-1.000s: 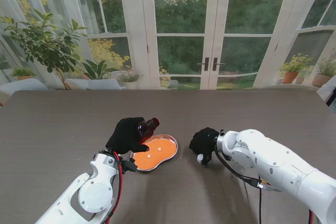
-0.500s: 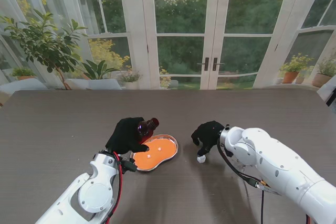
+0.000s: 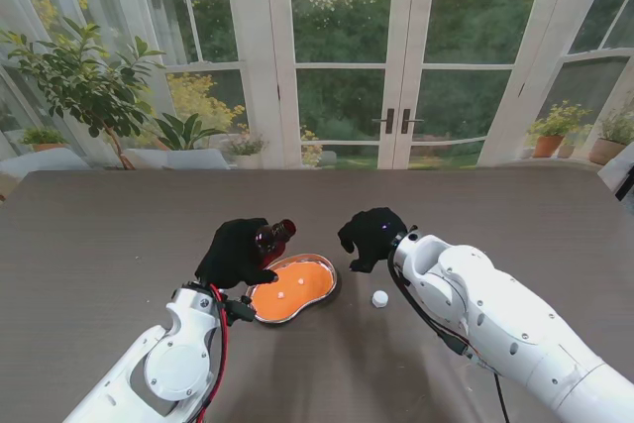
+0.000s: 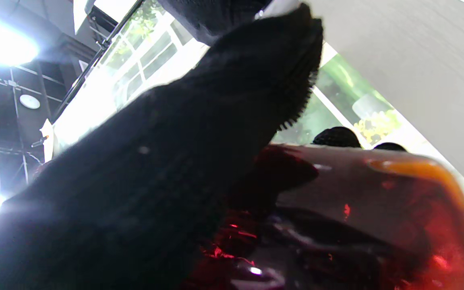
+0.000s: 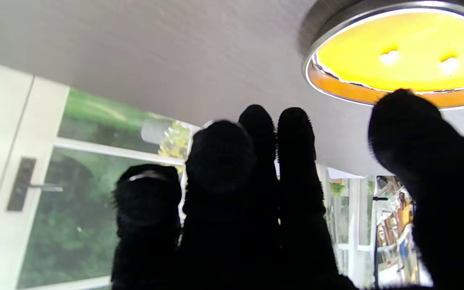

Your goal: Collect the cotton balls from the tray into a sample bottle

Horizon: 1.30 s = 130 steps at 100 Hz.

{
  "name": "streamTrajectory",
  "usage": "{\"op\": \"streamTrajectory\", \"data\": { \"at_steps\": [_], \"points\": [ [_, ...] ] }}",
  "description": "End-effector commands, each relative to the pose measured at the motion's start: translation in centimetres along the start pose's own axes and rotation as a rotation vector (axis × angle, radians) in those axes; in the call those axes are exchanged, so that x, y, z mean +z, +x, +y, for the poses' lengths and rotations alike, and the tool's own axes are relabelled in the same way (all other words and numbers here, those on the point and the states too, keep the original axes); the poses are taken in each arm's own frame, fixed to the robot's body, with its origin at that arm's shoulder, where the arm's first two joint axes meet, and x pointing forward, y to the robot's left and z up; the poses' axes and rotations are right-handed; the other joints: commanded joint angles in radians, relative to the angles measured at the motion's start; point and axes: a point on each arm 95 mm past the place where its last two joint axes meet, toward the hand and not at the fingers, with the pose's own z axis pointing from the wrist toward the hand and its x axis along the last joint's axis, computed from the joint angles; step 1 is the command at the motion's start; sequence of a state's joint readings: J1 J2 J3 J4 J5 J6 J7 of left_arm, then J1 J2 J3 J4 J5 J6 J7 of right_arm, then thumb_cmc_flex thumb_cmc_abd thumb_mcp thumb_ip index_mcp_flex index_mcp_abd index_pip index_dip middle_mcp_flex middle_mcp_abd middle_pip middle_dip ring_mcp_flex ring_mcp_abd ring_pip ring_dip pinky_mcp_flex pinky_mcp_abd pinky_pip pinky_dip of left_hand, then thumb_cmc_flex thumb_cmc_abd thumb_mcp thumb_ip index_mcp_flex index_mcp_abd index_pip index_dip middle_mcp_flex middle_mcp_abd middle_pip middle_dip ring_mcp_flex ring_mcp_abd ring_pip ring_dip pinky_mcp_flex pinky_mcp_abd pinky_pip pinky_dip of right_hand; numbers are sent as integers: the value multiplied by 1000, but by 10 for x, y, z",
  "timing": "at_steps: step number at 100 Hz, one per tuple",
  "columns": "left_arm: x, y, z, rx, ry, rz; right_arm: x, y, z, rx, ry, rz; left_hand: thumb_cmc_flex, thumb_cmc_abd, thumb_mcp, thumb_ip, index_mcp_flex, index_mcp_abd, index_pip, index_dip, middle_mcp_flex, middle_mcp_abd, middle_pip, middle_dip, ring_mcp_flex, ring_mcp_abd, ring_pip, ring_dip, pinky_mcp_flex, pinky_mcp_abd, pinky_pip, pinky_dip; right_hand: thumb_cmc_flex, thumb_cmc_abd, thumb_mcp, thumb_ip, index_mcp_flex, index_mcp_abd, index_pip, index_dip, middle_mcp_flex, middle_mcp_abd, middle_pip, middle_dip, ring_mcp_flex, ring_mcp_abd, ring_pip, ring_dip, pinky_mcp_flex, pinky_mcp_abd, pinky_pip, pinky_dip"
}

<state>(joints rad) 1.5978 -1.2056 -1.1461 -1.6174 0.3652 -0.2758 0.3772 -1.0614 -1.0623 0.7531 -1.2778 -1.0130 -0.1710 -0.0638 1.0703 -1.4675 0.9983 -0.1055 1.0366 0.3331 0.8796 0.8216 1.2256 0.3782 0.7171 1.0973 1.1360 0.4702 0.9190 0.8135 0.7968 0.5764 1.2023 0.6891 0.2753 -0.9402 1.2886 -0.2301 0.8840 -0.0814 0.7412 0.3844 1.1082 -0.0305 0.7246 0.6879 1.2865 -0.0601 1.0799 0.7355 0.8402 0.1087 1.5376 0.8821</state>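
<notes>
My left hand point(image 3: 236, 252) in its black glove is shut on a dark red sample bottle point(image 3: 274, 235), held tilted over the far left rim of the orange tray point(image 3: 315, 275). In the left wrist view the bottle point(image 4: 369, 217) fills the frame beside my fingers point(image 4: 199, 161). Two small cotton balls point(image 3: 280, 295) lie on the tray, seen too in the right wrist view as cotton balls point(image 5: 389, 56) on the tray point(image 5: 336, 86). My right hand point(image 3: 369, 236) hovers open just right of the tray, its fingers point(image 5: 256, 169) holding nothing. A small white cap point(image 3: 379, 298) lies on the table nearer to me than that hand.
The dark table point(image 3: 119, 235) stretches to glass doors at the back. Potted plants point(image 3: 89, 86) stand beyond the far left edge.
My right hand let go of the small white cap on the table, then rose and moved left and farther from me toward the tray. The left hand and bottle barely shifted.
</notes>
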Motion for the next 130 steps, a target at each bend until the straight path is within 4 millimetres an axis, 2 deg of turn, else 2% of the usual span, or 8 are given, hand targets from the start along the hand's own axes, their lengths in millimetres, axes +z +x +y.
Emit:
{"op": "streamTrajectory", "data": {
  "at_steps": [1, 22, 46, 78, 95, 130],
  "points": [
    [1, 3, 0, -9, -10, 9, 4, 8, 4, 55, -10, 15, 84, 1058, 82, 33, 102, -57, 306, 56, 84, 42, 113, 52, 122, 47, 468, 73, 112, 28, 594, 47, -36, 10, 26, 31, 22, 10, -2, 24, 23, -4, 10, 18, 33, 3, 24, 10, 5, 10, 15, -7],
    [3, 1, -2, -9, -11, 10, 10, 16, 10, 107, -42, 32, 84, 1058, 81, 33, 101, -56, 305, 56, 84, 43, 113, 52, 122, 48, 467, 73, 112, 28, 594, 48, -54, 16, 14, 27, 26, 3, -5, 27, 28, -4, 11, 21, 32, 5, 25, 10, 6, 10, 18, -4],
    [1, 1, -4, -2, -6, 13, 32, 38, 9, 175, -85, 60, 84, 1059, 81, 33, 101, -56, 305, 56, 84, 43, 113, 52, 122, 47, 467, 73, 112, 28, 593, 48, -51, -12, 25, 22, 48, -18, -5, 29, 41, -4, 15, 23, 34, 3, 37, 13, 13, 16, 19, -4],
    [2, 3, -7, 3, -3, 29, 60, 64, -8, 222, -113, 74, 84, 1058, 81, 33, 102, -56, 306, 56, 85, 42, 112, 52, 122, 45, 468, 73, 112, 28, 593, 48, -31, -101, 61, 7, 71, -40, -14, 26, 64, -11, 43, 42, 36, -7, 106, 35, 36, 26, 32, -5],
    [4, 3, -5, 0, -10, 34, 67, 72, -21, 241, -102, 76, 84, 1059, 80, 33, 102, -61, 307, 57, 85, 38, 114, 53, 122, 47, 470, 74, 112, 28, 594, 48, -27, -127, 68, 2, 33, -47, -48, 12, 84, -19, 71, 63, 36, -10, 157, 49, 47, 28, 44, -3],
    [5, 4, -5, -3, -18, 31, 76, 81, -46, 226, -64, 113, 84, 1060, 79, 34, 100, -62, 308, 57, 85, 38, 114, 53, 123, 46, 472, 74, 115, 25, 597, 49, -48, -173, 69, -8, 68, -69, -42, -7, 182, -35, 115, 101, 35, -19, 295, 93, 101, 48, 84, -3]
  ]
}}
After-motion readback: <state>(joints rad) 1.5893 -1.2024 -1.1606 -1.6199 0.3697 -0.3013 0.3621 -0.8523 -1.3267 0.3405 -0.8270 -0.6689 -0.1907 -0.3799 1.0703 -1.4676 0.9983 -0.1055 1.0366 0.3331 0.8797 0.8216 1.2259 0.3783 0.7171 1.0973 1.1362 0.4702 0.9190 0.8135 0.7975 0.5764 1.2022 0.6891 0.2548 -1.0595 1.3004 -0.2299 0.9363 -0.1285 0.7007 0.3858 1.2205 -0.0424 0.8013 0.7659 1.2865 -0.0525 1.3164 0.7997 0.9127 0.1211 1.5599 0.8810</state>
